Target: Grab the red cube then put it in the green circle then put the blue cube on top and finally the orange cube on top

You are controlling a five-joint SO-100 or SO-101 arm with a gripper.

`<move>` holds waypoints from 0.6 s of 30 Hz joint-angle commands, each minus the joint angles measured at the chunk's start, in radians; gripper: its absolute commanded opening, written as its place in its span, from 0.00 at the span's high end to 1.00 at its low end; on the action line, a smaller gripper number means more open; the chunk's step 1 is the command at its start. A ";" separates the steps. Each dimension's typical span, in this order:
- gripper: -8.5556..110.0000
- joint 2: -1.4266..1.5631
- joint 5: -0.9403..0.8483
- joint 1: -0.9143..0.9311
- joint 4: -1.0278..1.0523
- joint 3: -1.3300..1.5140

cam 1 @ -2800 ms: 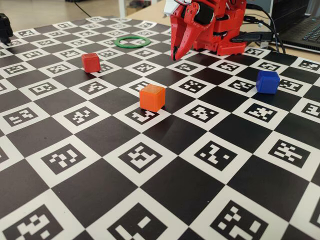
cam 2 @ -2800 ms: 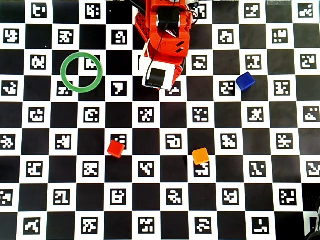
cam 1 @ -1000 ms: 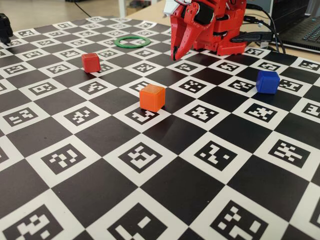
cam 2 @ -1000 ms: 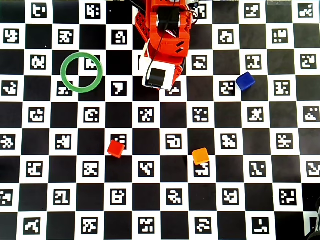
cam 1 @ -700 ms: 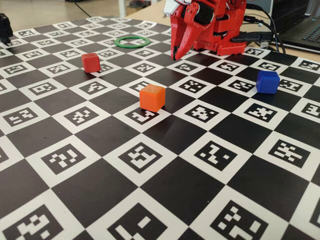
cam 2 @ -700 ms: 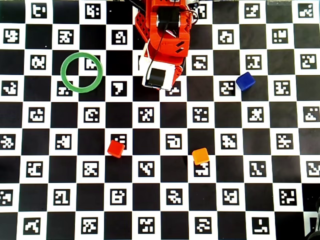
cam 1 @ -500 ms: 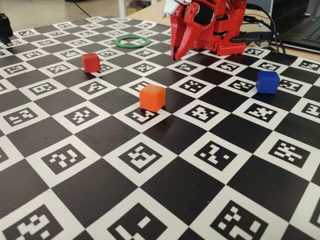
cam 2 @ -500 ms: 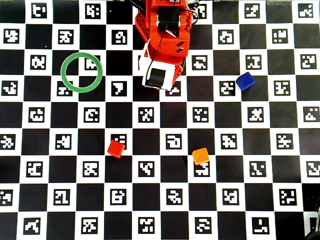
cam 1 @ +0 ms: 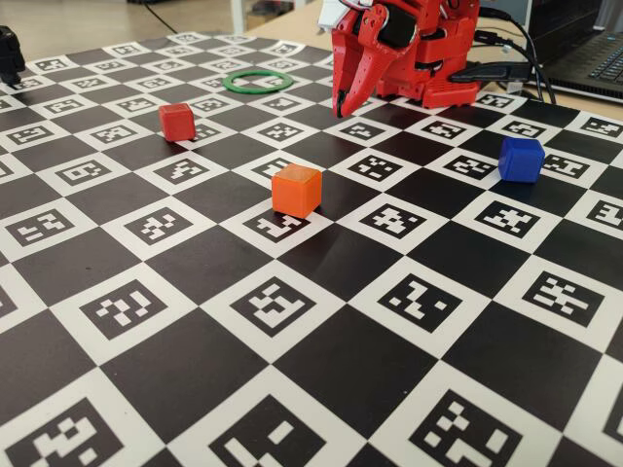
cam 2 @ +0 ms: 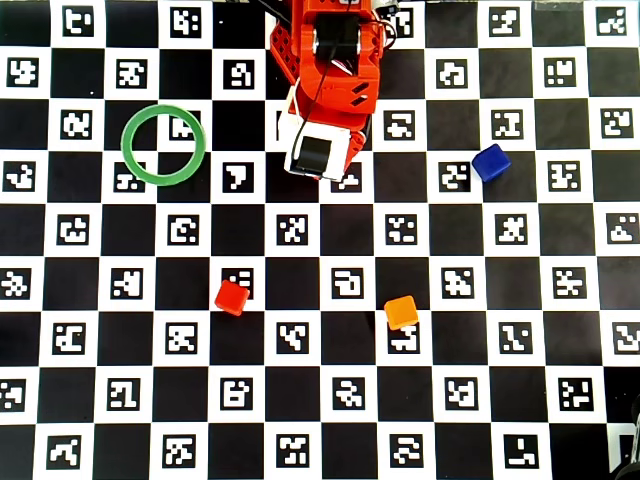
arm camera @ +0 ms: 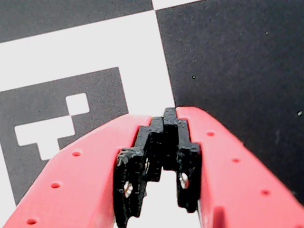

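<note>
The red cube (cam 1: 176, 122) sits on the checkered board at the left; it also shows in the overhead view (cam 2: 231, 297). The orange cube (cam 1: 296, 190) (cam 2: 401, 312) stands mid-board. The blue cube (cam 1: 521, 159) (cam 2: 491, 162) is at the right. The green circle (cam 1: 255, 90) (cam 2: 124, 145) lies flat and empty at the back left. My gripper (cam 1: 341, 109) points down just above the board by the arm's base, right of the ring and apart from all cubes. In the wrist view the gripper (arm camera: 169, 114) is shut and empty over a marker square.
The red arm (cam 2: 330, 80) and its base fill the back middle of the board. A laptop (cam 1: 594, 58) and cables lie at the back right in the fixed view. A black object (cam 1: 10, 53) stands at the far left edge.
</note>
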 commanded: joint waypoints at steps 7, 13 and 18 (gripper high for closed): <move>0.98 -0.052 0.144 -0.015 -0.040 -0.055; 0.98 -0.291 0.430 -0.021 -0.061 -0.356; 0.98 -0.543 0.678 -0.025 -0.040 -0.655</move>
